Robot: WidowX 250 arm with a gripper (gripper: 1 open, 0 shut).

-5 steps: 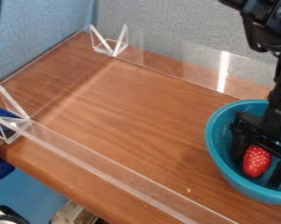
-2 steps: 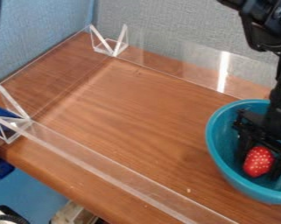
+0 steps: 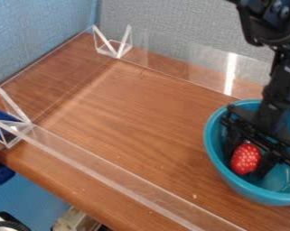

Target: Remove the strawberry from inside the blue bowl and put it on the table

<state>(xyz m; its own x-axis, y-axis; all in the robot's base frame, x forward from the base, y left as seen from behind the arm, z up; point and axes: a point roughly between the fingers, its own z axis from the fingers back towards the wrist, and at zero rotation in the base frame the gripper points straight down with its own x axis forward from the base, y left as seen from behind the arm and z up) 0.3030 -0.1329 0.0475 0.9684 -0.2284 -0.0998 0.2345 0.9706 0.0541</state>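
Down inside the blue bowl (image 3: 226, 171) at the right edge of view, pointing straight at the bowl's floor: the black hand (image 3: 251, 155), pinching the strawberry (image 3: 245, 159) between its fingers. Red, pale-speckled, small against the wide teal basin, and sitting right in the grip, a dark finger (image 3: 275, 155) tight on its right flank and the other finger behind its left side. Still within the bowl's rim, low over the glossy inner surface; cannot tell whether touching the bottom or just clear of it. Rising from the hand, up and slightly back toward the top right corner: the black arm (image 3: 280, 81), with a bulky joint at the top.

Away to the left of the hand, a wide stretch of reddish-brown wood-grain counter (image 3: 123, 117). Along its near edge, well left and forward of the hand, a low clear acrylic wall (image 3: 98, 171); another behind the hand, along the far edge. Two triangular clear brackets (image 3: 111, 41) far off to the left, one at the back corner, one at the near left corner. No brand, label or writing readable anywhere.
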